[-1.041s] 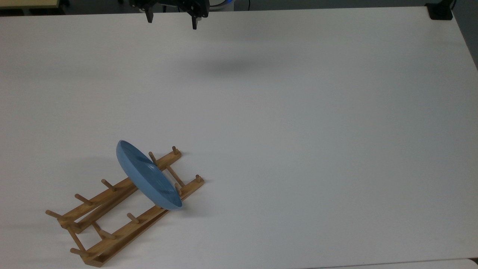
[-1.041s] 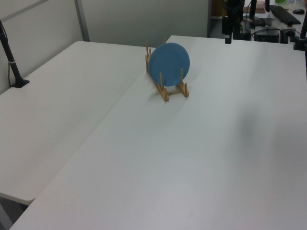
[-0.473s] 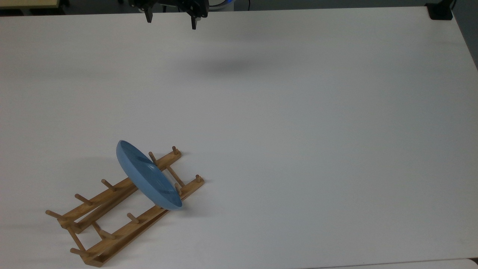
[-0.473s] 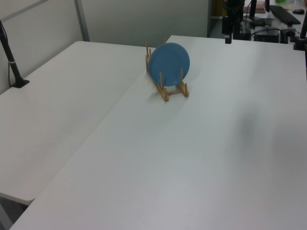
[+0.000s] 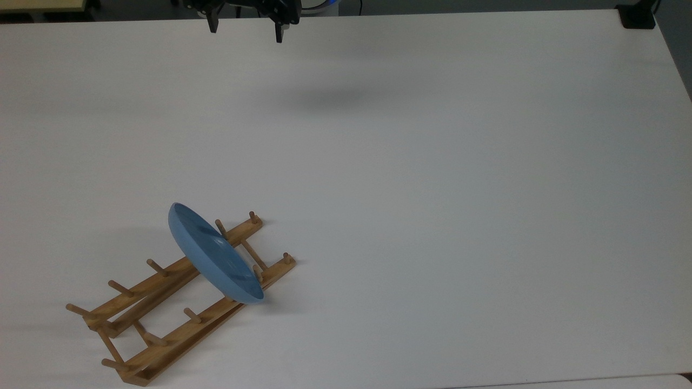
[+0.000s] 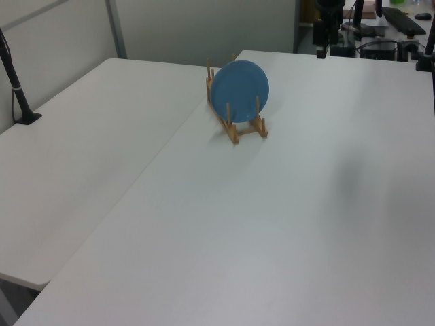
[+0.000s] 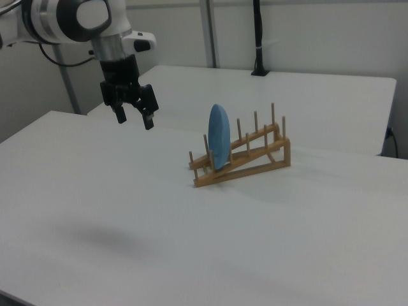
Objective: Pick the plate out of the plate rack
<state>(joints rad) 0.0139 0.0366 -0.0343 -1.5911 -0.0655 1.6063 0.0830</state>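
Over the last second my black two-finger gripper [image 7: 134,119], fingers spread and empty, has barely drifted, well apart from the round matte blue plate [image 5: 214,255] standing on edge in the light-brown wooden plate rack [image 5: 162,319], so the approach is still ahead.

A big white table [image 5: 432,189] fills most of the top view, and a soft dark shadow [image 5: 330,98] lies on it near the far edge. In the left view a second white table [image 6: 75,170] stands just beside the first, with a thin seam between them. A black pole [image 6: 15,81] rises from a small black base on the second table (a thin cable runs along it). The same pole [image 7: 257,35] shows at the back of the right view. A small black block [image 5: 638,16] sits at the top view's right corner. A keyboard [image 6: 402,20] and a mouse [image 6: 423,15] lie on a desk behind, in the left view.
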